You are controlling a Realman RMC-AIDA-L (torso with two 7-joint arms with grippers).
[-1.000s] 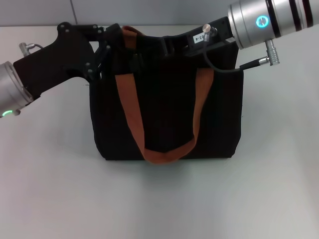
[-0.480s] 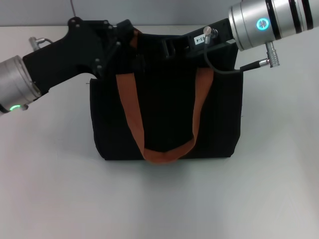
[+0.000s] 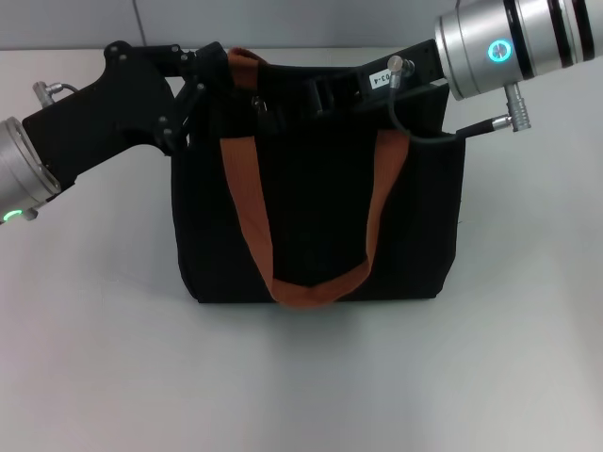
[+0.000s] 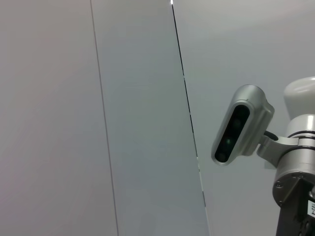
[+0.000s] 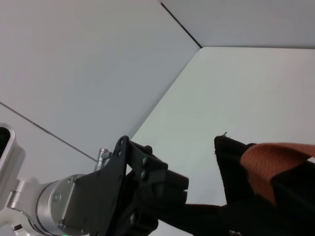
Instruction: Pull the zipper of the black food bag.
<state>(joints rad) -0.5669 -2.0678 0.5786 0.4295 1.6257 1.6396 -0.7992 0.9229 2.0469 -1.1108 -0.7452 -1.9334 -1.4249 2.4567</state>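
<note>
The black food bag [image 3: 316, 217] stands upright in the middle of the table in the head view, with one orange-brown strap loop hanging down its front. My left gripper [image 3: 209, 87] is at the bag's top left corner, against the strap. My right gripper [image 3: 320, 89] reaches in from the right over the bag's top edge. Both are black against the black fabric. The zipper pull cannot be made out. The right wrist view shows the bag's corner [image 5: 236, 167], a strap [image 5: 275, 160] and the left gripper [image 5: 152, 184] beside it.
The white table [image 3: 301, 377] spreads around the bag. A cable [image 3: 424, 132] from the right arm hangs over the bag's top right. The left wrist view shows only the grey wall [image 4: 98, 118] and my right arm with its wrist camera [image 4: 241, 125].
The left arm rose and shifted right half a second ago, then came back down and left to the bag's top left corner. The right arm shifted slightly right.
</note>
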